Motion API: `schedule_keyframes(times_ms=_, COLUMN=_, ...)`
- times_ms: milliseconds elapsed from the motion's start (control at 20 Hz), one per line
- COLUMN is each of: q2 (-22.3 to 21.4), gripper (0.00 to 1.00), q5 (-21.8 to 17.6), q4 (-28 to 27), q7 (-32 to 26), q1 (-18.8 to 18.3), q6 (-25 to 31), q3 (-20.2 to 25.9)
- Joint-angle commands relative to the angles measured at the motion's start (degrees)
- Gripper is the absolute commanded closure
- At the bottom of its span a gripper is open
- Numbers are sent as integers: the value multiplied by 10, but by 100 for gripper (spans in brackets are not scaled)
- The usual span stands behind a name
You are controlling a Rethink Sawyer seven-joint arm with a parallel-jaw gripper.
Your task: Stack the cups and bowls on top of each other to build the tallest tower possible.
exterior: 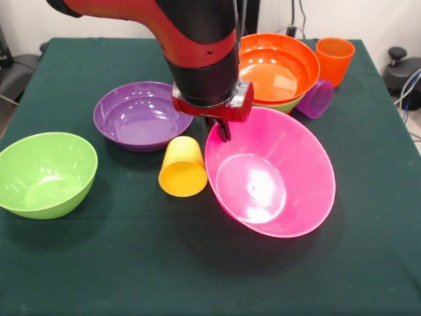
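Observation:
The huge pink bowl (pixel 270 172) sits tilted, its inside facing the camera and its far rim raised. My gripper (pixel 222 131) is at that far rim, shut on it. The yellow cup (pixel 182 168) lies just left of the pink bowl, wide end toward the camera. The large orange bowl (pixel 276 66) rests in a green bowl (pixel 287 105) behind the pink one. The purple cup (pixel 317 99) lies on its side beside them. The orange cup (pixel 334 59) stands upright at the far right. The small orange and small blue bowls are out of view.
The purple bowl (pixel 141 115) sits upright left of the gripper. A second green bowl (pixel 46 174) stands near the table's left edge. The green cloth (pixel 197 276) covers the table. The arm hides the part of the table behind the gripper.

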Motion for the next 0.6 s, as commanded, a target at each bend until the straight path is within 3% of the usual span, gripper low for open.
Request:
schedule_keyframes(times_ms=50, q2=-19, gripper=100, q5=0, q4=64, q7=-54, q1=-6, q6=-6, q3=94)
schedule_keyframes(times_ms=600, q2=-47, gripper=100, q5=14, q4=107, q7=-56, q1=-41, q6=12, q3=137)
